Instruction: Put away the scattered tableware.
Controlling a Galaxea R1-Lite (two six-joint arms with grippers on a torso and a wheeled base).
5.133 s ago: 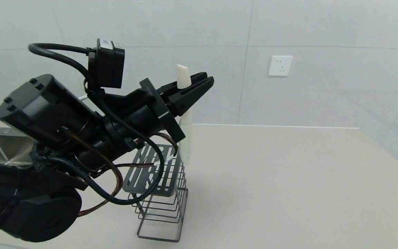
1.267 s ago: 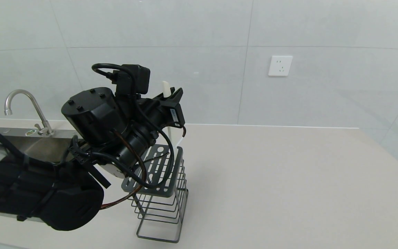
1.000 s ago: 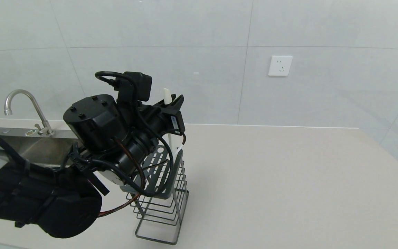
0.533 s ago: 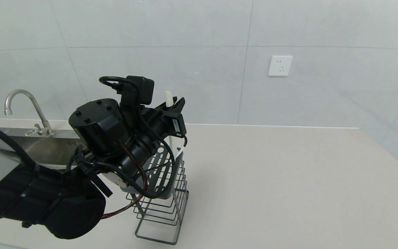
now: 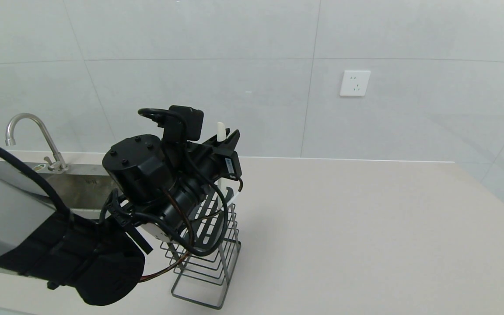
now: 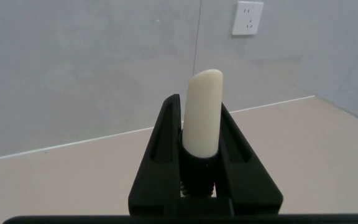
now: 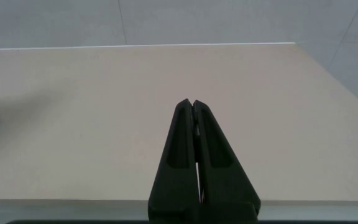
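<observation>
Far left: curved metal faucet (image 5: 29, 127) over a steel sink (image 5: 75, 192) set into the bench (image 5: 365, 227).

Left gripper (image 5: 228, 141) is directly above the wire utensil rack (image 5: 206, 273). Its jaws pinch a cream-white utensil handle (image 6: 202, 106), held upright, with the rounded end poking above the jaw tips. The lower end runs down toward the rack's slotted grey top plate (image 5: 210, 208). Whether it has entered a slot is hidden by the arm.

Judged step: lowering the utensil into the rack. To do it well, keep the handle vertical, centre it over one slot, go down slowly, and let go only once the rack carries it. The rack is thin wire and looks light, so a sideways push could tip it.

The handle is smooth, matte and oval in section. The bench is pale and matte. A white wall socket (image 5: 355, 83) sits on the grey tiles.

Right gripper (image 7: 194, 124): jaws pressed together on nothing, above bare bench.
</observation>
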